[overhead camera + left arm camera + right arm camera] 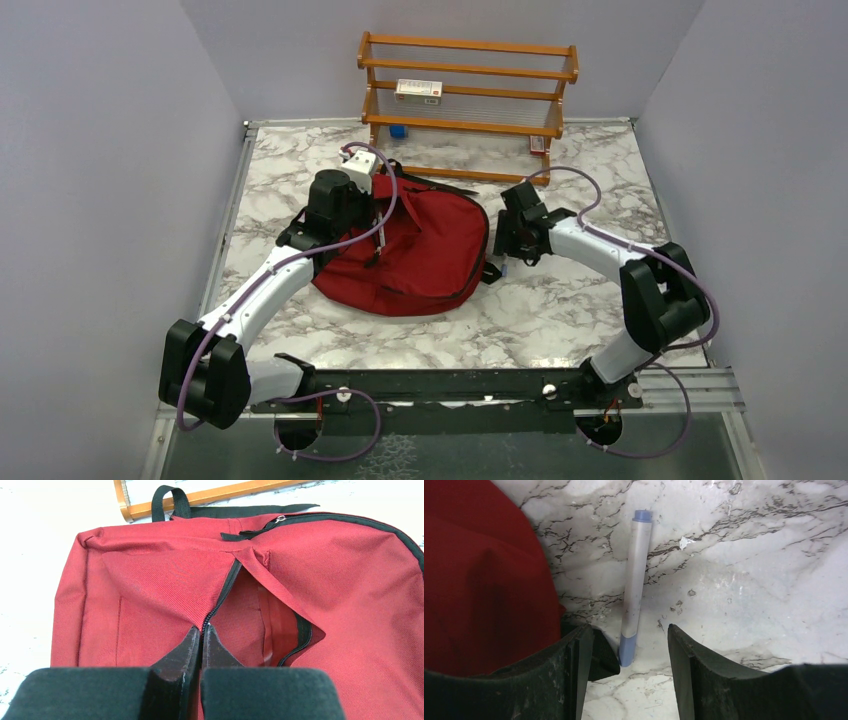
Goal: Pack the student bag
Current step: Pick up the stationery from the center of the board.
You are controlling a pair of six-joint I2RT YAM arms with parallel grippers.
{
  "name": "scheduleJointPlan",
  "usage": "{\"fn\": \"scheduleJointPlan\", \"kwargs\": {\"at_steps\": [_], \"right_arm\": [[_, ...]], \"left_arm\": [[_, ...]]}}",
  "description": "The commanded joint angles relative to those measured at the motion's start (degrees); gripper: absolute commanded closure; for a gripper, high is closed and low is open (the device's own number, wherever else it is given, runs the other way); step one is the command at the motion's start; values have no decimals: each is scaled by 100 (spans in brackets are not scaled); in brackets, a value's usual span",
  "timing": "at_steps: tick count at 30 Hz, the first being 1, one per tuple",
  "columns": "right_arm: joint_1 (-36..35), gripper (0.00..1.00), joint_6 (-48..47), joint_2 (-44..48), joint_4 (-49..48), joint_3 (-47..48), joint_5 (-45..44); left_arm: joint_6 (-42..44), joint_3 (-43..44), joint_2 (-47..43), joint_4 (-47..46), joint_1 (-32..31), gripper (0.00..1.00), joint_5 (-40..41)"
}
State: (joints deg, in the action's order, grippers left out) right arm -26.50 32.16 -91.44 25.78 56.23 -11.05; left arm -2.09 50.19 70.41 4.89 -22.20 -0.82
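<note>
Left arm (265, 288) and right arm (590, 245): white shells, chunky black joints. Purple cables (396, 197) loop along both.

Bright, even light (wrist views perhaps overexposed)

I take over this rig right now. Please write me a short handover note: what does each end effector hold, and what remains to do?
The left end effector is shut on the student bag, pinching the fabric at the zipper edge. The opening is partly unzipped.
The right end effector is open and holds nothing. It is low over the near end of a pen that lies on the table beside the bag.
Done: the opening is pulled up.
Left: grasp the pen and put it inside.
</note>
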Motion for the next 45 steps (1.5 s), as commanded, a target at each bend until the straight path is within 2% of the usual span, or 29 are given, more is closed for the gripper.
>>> {"fn": "scheduleJointPlan", "kwargs": {"at_steps": [1, 10, 18, 27, 31, 36, 40, 45], "right_arm": [[40, 39, 101, -216, -312, -127, 283], [157, 40, 68, -601, -447, 61, 177], [198, 48, -25, -908, -416, 219, 120], [233, 72, -52, -673, -347, -128, -222], [245, 77, -72, -294, -262, -214, -498], [251, 88, -389, 510, -330, -170, -703], [248, 91, -817, 1244, -628, 0, -148], [245, 94, -1114, 1736, -1440, 73, 1870]], "left_arm": [[7, 96, -34, -163, 32, 100, -37], [15, 124, -2, -133, 31, 100, -58], [59, 120, -14, -108, 35, 100, 24], [59, 122, 16, -110, 31, 100, 4], [57, 131, 42, -111, 31, 100, -40], [42, 140, 52, -105, 31, 100, -75], [33, 147, 66, -108, 32, 100, -113], [24, 149, 74, -102, 31, 100, -155]]}}
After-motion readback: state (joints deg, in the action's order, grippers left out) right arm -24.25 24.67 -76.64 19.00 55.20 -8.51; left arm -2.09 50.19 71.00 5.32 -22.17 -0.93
